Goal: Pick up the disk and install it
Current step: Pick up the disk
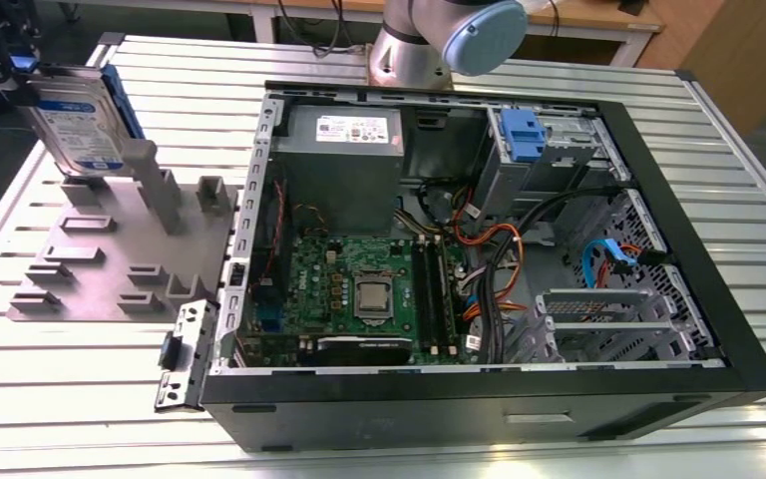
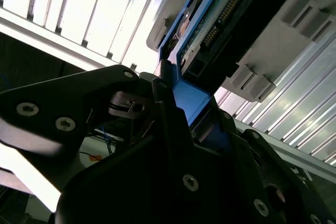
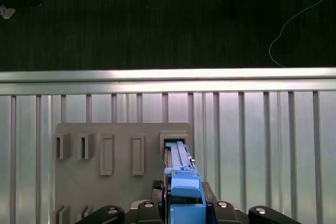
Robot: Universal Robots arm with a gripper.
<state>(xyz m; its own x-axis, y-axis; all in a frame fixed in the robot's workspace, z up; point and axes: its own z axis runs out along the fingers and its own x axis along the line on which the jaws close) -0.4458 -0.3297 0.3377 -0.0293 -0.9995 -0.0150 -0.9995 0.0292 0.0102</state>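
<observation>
We begin at the exterior view's left, near the far corner of the slatted worktop (image 1: 77, 399), where the gripper (image 1: 8, 68) holds the disk (image 1: 77, 125) upright, label face showing, directly over the grey fixture plate (image 1: 104, 259). Its lower edge sits at or just above the plate's upright posts; we cannot tell whether it has cleared them. In the first wrist view the disk shows edge-on, its blue rail (image 3: 186, 198) between the dark fingers (image 3: 167, 203) and in line with the receiving slot (image 3: 176, 144). The jaws are clamped on the disk across its thin dimension, near the upper end. We judge the disk to be rigid, fairly dense for its size and sensitive to shock. Its metal faces look smooth and likely slippery, and the plastic rails may flex. The firm metal body between the rails is the sound place to grip, well away from the exposed circuit board and connector seen in the second wrist view. Moving right, the open computer case (image 1: 490, 399) lies on its side at mid-worktop, well apart from the disk. Inside it we note the grey power supply box (image 1: 343, 160), the motherboard (image 1: 356, 289) and, toward the far right corner, a blue latch (image 1: 523, 135) at the drive bay.
</observation>
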